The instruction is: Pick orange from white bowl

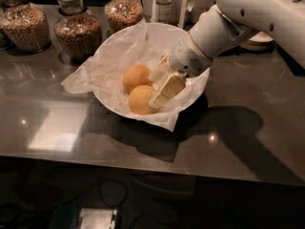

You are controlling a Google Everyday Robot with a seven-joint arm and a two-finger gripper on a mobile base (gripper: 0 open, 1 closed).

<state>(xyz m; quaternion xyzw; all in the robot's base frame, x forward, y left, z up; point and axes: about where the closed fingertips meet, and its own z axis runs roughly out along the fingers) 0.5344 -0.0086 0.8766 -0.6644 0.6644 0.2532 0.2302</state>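
The large white bowl (190, 97) stands on the dark counter, lined with crumpled white paper (102, 70). Two oranges lie in it: a rear one (136, 76) and a front one (139, 100), touching each other. My gripper (156, 89) reaches down into the bowl from the upper right on the white arm (214, 30). It is open, with one cream finger (167, 90) along the right side of the front orange and the other finger (158, 72) just behind it, beside the rear orange. The front orange's right part sits between them.
Glass jars of grains (78, 30) (24, 25) (124, 11) stand behind the bowl at the back left, with a bottle (163, 1) beside them. Small stacked plates (257, 42) sit at the back right behind the arm. The counter's front edge (152, 163) runs across below.
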